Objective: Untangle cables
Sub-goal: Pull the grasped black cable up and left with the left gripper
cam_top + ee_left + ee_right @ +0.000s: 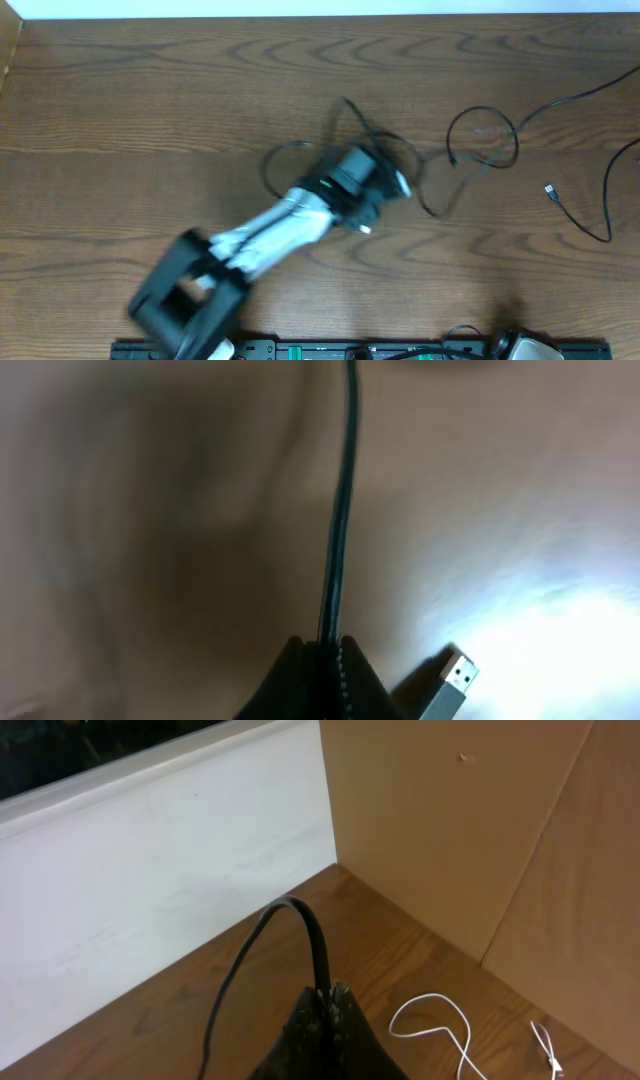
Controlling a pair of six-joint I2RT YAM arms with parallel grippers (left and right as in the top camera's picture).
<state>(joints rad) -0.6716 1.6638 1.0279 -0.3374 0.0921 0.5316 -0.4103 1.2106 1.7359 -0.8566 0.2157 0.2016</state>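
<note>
Thin black cables (pixel 405 150) lie tangled at the table's middle. My left gripper (pixel 388 186) sits over this tangle. In the left wrist view it (pixel 330 650) is shut on a black cable (pixel 340 520) that runs straight away from the jaws, with a silver USB plug (pixel 455 682) lying just to the right. Another black cable forms a loop (pixel 482 135) further right and runs to the far right edge. My right gripper (pixel 325 992) is shut on a black cable (pixel 300 920) that arches up and falls to the left. A thin white cable (pixel 440 1020) lies beside it.
A further black cable with a small plug (pixel 550 190) lies at the right edge. The left arm (pixel 260 235) stretches from the front left. The right arm's base (pixel 515 345) is at the front edge. A white wall (pixel 150 870) and brown panels (pixel 450 820) border the table.
</note>
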